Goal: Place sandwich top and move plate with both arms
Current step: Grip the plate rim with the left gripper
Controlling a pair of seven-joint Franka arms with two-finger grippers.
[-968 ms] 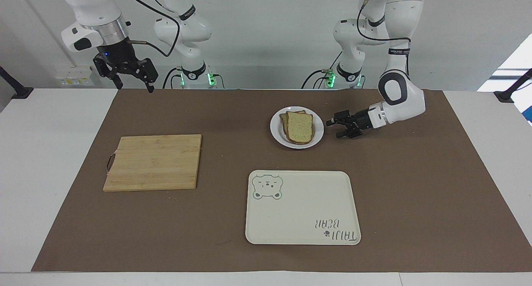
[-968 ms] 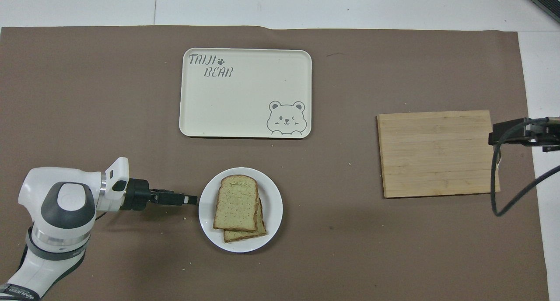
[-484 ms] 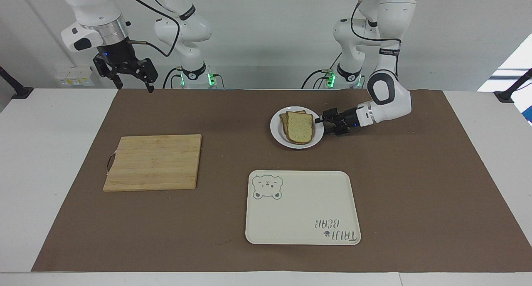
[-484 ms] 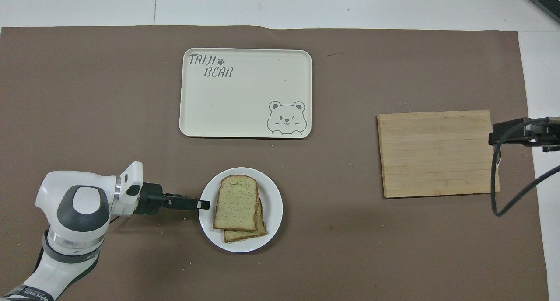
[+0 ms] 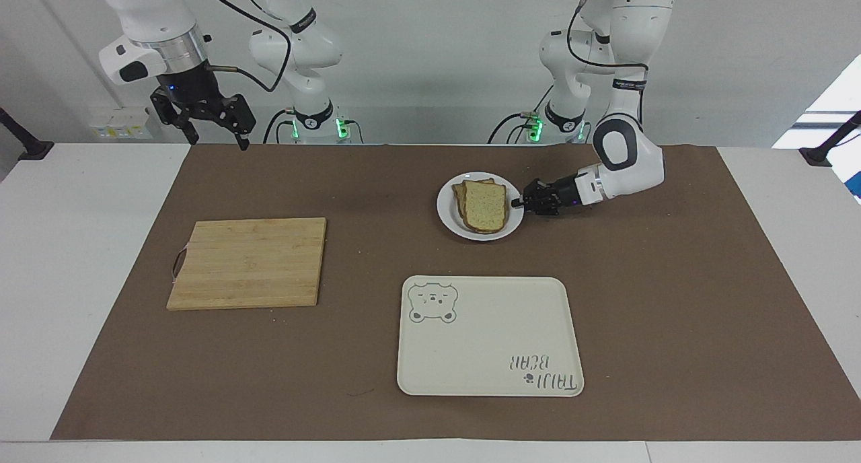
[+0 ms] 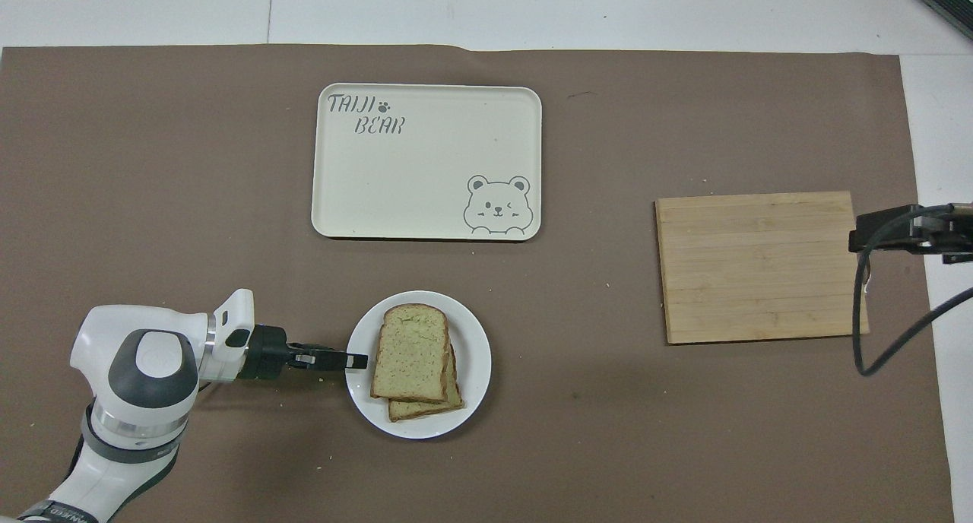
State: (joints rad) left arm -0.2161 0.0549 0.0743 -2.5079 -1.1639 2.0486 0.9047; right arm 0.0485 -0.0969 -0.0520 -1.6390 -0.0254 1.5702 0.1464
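White plate, bearing the sandwich top on the bench between the arms, has the left gripper pinching its rim: lift level; right gripper waits, fingers spread.

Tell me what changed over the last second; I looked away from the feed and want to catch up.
The left gripper slid in low from the left arm's end of the table to the plate and narrowed its jaws onto the rim. Plate, sandwich top, tray and cutting board lie as before. The right gripper waits, raised and open, over the right arm's end.
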